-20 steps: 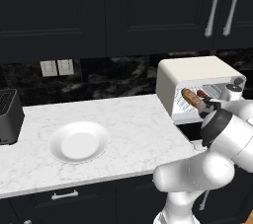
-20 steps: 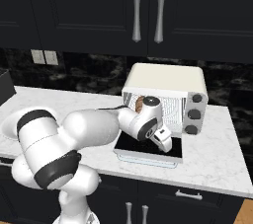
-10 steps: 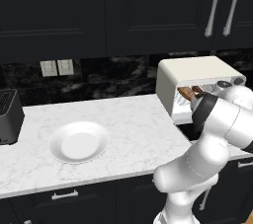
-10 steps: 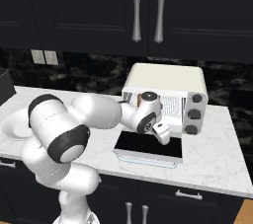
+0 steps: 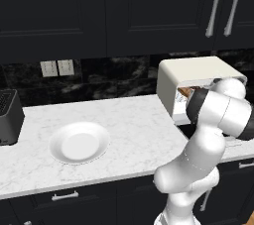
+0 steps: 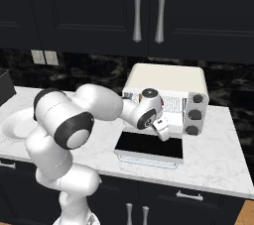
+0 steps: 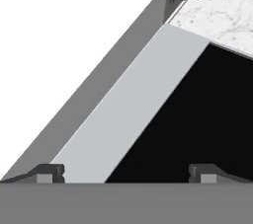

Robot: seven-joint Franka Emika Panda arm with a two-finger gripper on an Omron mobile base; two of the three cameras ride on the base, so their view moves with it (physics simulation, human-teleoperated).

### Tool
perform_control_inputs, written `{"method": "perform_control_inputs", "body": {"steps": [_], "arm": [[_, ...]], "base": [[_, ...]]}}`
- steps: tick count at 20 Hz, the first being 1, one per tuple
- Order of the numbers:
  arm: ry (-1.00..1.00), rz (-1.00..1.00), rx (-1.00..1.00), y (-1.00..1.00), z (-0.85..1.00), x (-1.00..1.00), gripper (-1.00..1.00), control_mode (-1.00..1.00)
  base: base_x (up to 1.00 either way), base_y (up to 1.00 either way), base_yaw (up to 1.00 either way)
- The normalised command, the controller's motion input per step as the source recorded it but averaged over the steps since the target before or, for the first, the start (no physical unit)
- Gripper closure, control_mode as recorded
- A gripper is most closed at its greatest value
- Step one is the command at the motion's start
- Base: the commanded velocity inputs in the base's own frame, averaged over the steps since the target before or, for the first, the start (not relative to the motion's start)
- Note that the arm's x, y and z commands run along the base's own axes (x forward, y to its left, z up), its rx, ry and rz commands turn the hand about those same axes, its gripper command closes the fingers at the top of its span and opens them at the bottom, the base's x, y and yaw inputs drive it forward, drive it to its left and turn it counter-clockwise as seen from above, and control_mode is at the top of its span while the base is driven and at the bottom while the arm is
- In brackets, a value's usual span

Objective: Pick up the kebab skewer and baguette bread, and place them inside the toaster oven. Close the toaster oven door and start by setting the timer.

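Note:
The cream-white toaster oven (image 6: 168,83) stands at the right of the counter, with its door (image 6: 149,144) folded down flat and the dark glass facing up. My gripper (image 6: 163,131) hangs open just above that door, in front of the oven mouth, holding nothing. In the hand view the open gripper (image 7: 126,173) looks along the door's dark glass (image 7: 197,119) and its pale frame. A small brown piece of food (image 5: 185,91) shows inside the oven (image 5: 198,73) behind my arm. I cannot tell whether it is the baguette bread or the kebab skewer.
Dark knobs (image 6: 195,115) run down the oven's right side. A white plate (image 5: 79,142) lies on the marble counter (image 5: 134,125) left of centre. A black slot toaster (image 5: 7,117) stands at the far left. Dark cabinets hang above.
My elbow has swung up and to the left while the hand stayed low over the open door. The jaws have stayed open.

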Motion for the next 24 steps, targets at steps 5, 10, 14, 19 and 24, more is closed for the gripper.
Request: {"method": "perform_control_inputs", "body": {"steps": [5,10,14,19,24], "arm": [[-0.08,0.00,0.00,0.00,0.00,-0.66,-1.00,-1.00],[-0.07,0.02,0.00,0.00,0.06,-0.96,-1.00,-1.00],[0.00,0.22,0.00,0.00,0.10,-0.96,-1.00,-1.00],[0.00,0.40,-0.04,0.00,0.00,-0.92,-1.00,-1.00],[0.05,0.43,-0.06,0.00,0.00,-0.31,-1.00,-1.00]], "base": [[0.00,0.00,0.00],[0.00,0.00,0.00],[0.00,0.00,0.00],[0.00,0.00,0.00],[0.00,0.00,0.00]]}}
